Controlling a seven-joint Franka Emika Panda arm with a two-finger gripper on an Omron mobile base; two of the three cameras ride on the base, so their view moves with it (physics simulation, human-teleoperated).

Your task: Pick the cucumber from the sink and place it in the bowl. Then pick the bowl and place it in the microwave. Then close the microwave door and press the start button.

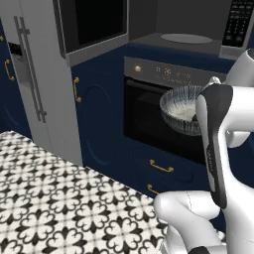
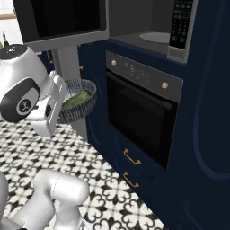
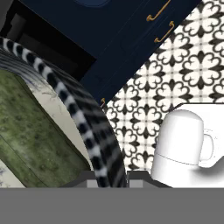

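The tool [image 3: 107,177] grips the striped rim of the wide round blue-grey streaked bowl [image 2: 83,105], holding it aloft before the dark oven [image 2: 141,121], the short dark green cucumber [image 3: 30,135] lying inside

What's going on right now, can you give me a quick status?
Gripper shut on bowl rim, bowl held up in front of the oven. Cucumber inside bowl. Microwave above, door open, nothing blocking.
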